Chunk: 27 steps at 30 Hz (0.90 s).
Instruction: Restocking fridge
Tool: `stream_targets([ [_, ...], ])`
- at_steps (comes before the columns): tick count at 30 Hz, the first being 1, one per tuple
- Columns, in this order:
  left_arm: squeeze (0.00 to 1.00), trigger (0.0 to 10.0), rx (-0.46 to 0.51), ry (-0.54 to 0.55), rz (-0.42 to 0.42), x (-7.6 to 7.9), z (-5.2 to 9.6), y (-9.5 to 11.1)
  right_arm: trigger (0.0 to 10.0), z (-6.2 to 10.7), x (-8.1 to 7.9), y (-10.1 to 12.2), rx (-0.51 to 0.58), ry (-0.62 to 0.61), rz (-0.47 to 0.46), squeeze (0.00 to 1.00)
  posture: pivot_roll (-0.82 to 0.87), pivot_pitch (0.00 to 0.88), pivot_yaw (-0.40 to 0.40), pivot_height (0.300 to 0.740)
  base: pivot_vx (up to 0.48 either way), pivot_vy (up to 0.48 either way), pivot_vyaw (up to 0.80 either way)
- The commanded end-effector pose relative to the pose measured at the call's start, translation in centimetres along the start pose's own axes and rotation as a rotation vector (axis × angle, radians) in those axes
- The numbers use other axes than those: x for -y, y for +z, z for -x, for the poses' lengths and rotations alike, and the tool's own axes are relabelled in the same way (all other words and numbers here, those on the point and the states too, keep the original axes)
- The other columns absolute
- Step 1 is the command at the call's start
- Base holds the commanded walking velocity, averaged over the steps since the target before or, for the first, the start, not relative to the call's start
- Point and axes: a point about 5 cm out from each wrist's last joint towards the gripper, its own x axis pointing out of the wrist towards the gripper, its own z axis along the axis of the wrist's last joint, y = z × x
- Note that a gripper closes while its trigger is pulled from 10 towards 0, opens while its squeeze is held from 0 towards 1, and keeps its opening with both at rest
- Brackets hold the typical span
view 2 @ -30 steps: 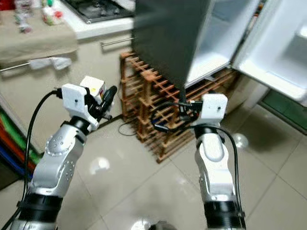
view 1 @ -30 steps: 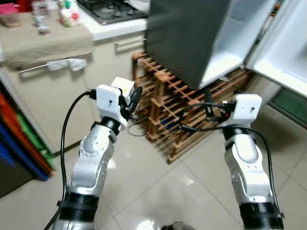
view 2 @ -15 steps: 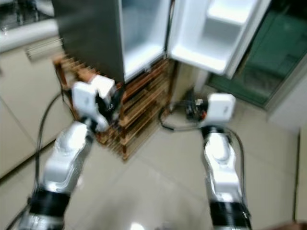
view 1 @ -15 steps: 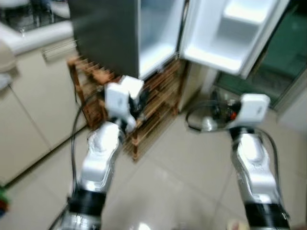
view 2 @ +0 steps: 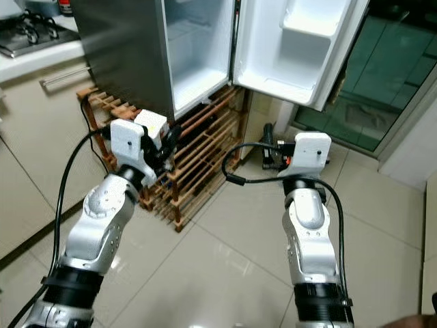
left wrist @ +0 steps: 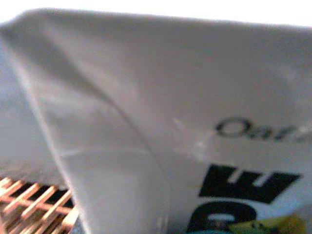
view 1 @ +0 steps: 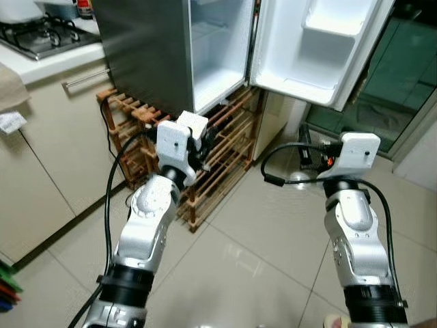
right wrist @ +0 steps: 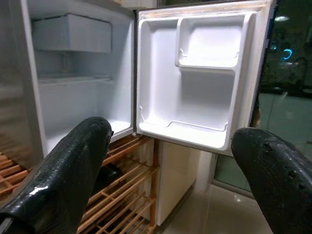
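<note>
A small grey fridge [view 1: 147,51] stands on a wooden rack with its door [view 1: 321,48] swung wide open. Its white inside [view 1: 215,55] and the door shelves hold nothing I can see. My left gripper [view 1: 198,140] is shut on a white carton [view 1: 193,124], held in front of the rack below the fridge. The left wrist view shows the carton [left wrist: 195,122] up close, with black print reading "Oat". My right gripper [view 1: 306,156] is open to the right of the rack. In its wrist view the fingers [right wrist: 63,165] stand wide apart, framing the open fridge [right wrist: 83,97].
A slatted wooden rack [view 1: 229,160] carries the fridge. To the left are a white counter with a gas hob [view 1: 41,37] and a cabinet with a bar handle [view 1: 85,77]. A dark green glass door [view 1: 399,89] is on the right. Glossy floor tiles [view 1: 252,253] lie ahead.
The camera has swung right, so the open fridge now sits ahead and in focus. Both arms keep the same pose, the left still holding the carton.
</note>
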Motion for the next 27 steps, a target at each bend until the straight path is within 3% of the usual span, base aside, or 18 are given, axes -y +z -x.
stream_targets([
  [1,0.00,10.0,0.010,-0.011,-0.019,0.0,-0.5,0.5,10.0,0.0,-0.1,-0.2,-0.005,-0.006,0.003,0.05,-0.10,0.000,-0.006,0.740,0.424,0.000,0.00],
  [12,0.00,10.0,0.011,-0.021,-0.024,-0.1,-0.5,0.4,10.0,0.0,-0.3,-0.4,-0.007,-0.002,0.001,0.04,-0.10,0.000,-0.001,0.740,0.425,0.000,0.00],
  [27,0.00,10.0,0.026,-0.096,-0.022,1.0,-1.1,0.5,10.0,0.1,-0.2,-0.5,0.001,-0.008,0.016,0.05,-0.12,0.000,0.016,0.740,0.424,0.000,0.00],
])
